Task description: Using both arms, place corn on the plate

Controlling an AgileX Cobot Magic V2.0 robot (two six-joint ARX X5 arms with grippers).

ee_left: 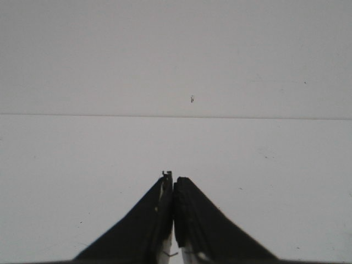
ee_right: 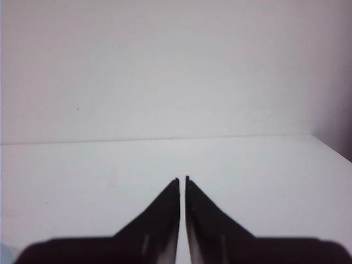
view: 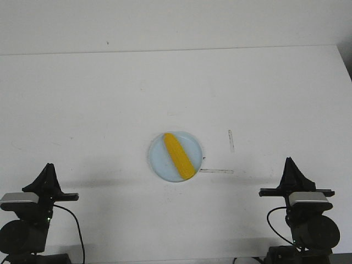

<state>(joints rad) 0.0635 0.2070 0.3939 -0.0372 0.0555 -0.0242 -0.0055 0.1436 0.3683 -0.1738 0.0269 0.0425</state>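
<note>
The yellow corn [view: 179, 156] lies diagonally across the pale blue plate [view: 158, 161] near the middle of the white table, seen in the front view only. My left gripper [view: 48, 166] rests at the table's near left, far from the plate; in the left wrist view the left gripper [ee_left: 173, 179] is shut, its fingers pressed together with nothing between them. My right gripper [view: 287, 160] stands at the near right, also apart from the plate; in the right wrist view the right gripper [ee_right: 182, 179] is shut and empty.
Two thin pale strips of tape lie right of the plate, one upright [view: 231, 141] and one flat [view: 216, 171]. The table's back edge meets a white wall [view: 165, 22]; its right edge [view: 345, 66] runs near the frame border.
</note>
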